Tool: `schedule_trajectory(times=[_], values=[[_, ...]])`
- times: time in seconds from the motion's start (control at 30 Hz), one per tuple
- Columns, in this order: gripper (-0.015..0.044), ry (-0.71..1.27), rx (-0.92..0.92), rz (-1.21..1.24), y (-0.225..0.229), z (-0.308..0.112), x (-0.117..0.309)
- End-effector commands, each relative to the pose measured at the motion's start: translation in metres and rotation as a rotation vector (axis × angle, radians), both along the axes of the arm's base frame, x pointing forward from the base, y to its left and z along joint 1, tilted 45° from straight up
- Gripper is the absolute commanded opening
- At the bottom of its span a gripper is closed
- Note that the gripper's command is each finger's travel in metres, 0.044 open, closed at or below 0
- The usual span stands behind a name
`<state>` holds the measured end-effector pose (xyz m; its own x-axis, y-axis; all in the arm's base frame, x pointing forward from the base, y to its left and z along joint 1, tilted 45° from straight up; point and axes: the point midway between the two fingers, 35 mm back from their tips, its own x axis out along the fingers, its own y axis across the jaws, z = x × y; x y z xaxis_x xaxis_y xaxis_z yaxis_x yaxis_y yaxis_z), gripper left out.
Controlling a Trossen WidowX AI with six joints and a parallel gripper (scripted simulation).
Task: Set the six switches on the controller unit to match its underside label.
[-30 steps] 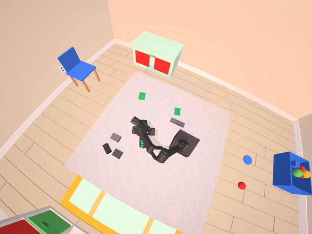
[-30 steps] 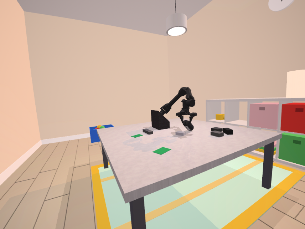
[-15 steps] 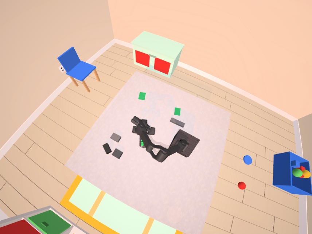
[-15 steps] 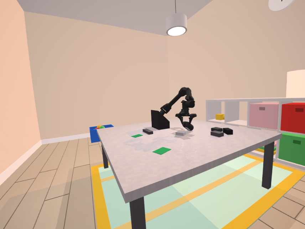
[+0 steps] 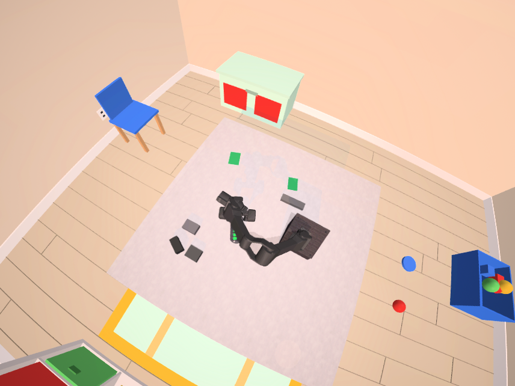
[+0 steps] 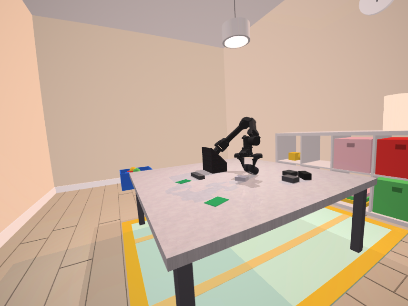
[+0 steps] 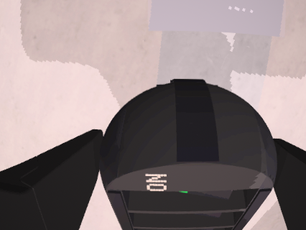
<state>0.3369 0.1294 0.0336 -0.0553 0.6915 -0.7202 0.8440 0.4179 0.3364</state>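
The dark grey controller unit (image 5: 234,235) (image 6: 251,169) (image 7: 144,144) is held tilted, close above the bench. My gripper (image 6: 250,166) (image 7: 189,145) is shut on it, with one wide-set finger against each side. In the wrist view its rounded dark side with a black band faces the camera. Below that, the lettering "ON" and part of the recessed switch row show, with a sliver of green. In the top view several green switch ends show beside the arm. The individual switch settings cannot be read. The label on the underside is hidden.
A pale lilac module (image 6: 241,178) (image 7: 215,18) lies close to the held unit. Three dark blocks (image 5: 191,226) (image 5: 194,252) (image 5: 176,245) lie together on the bench (image 5: 291,311). A long dark bar (image 5: 292,201) (image 6: 197,175) lies near the arm's base, and two green squares (image 5: 234,158) (image 5: 292,184) lie flat.
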Motion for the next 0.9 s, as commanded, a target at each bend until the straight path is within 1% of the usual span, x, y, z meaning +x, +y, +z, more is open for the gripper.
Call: schedule_trajectory(times=[0.0, 0.87], values=[[0.0338, 0.021, 0.010, 0.013, 0.007, -0.005, -0.005], [0.0338, 0.021, 0.011, 0.013, 0.014, -0.023, -0.002]])
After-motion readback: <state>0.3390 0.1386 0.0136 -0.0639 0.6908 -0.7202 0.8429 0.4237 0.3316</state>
